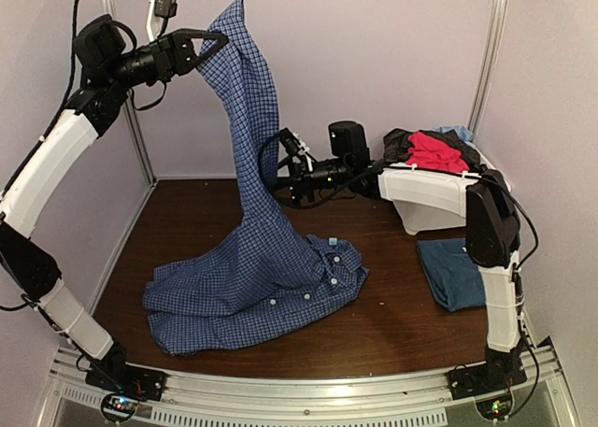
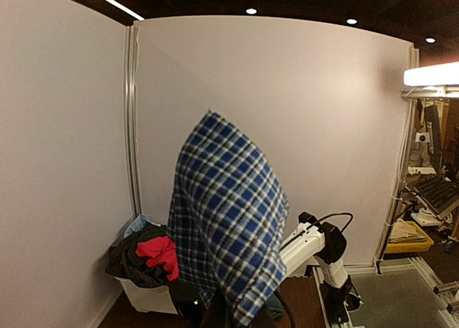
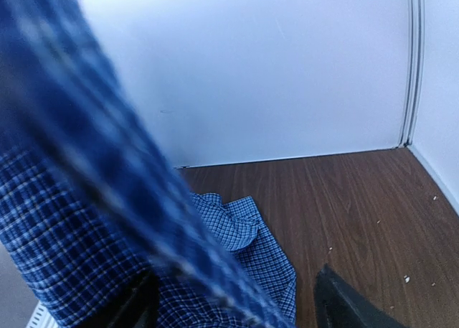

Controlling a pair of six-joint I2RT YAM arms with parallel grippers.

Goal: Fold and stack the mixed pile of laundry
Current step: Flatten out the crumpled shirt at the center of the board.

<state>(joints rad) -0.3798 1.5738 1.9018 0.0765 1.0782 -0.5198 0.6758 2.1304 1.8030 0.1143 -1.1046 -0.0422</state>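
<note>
A blue-and-white checked button shirt (image 1: 250, 259) hangs from my left gripper (image 1: 211, 40), which is raised high at the back left and shut on its top edge. The shirt's lower half lies crumpled on the brown table (image 1: 392, 324). In the left wrist view the checked shirt (image 2: 226, 220) drapes over the fingers and hides them. My right gripper (image 1: 274, 170) is at the hanging strip's right edge, at mid height. Its fingers (image 3: 343, 308) stand wide apart, with blurred checked cloth (image 3: 107, 163) running between them. The rest of the laundry pile, red (image 1: 434, 151), black (image 1: 402, 145) and light-blue (image 1: 458, 131) clothes, fills a bin.
The white plastic bin (image 1: 425, 198) stands at the back right, also seen low in the left wrist view as a white bin (image 2: 147, 296). A folded dark-blue T-shirt (image 1: 450, 273) lies on the table in front of it. White walls enclose the back and sides.
</note>
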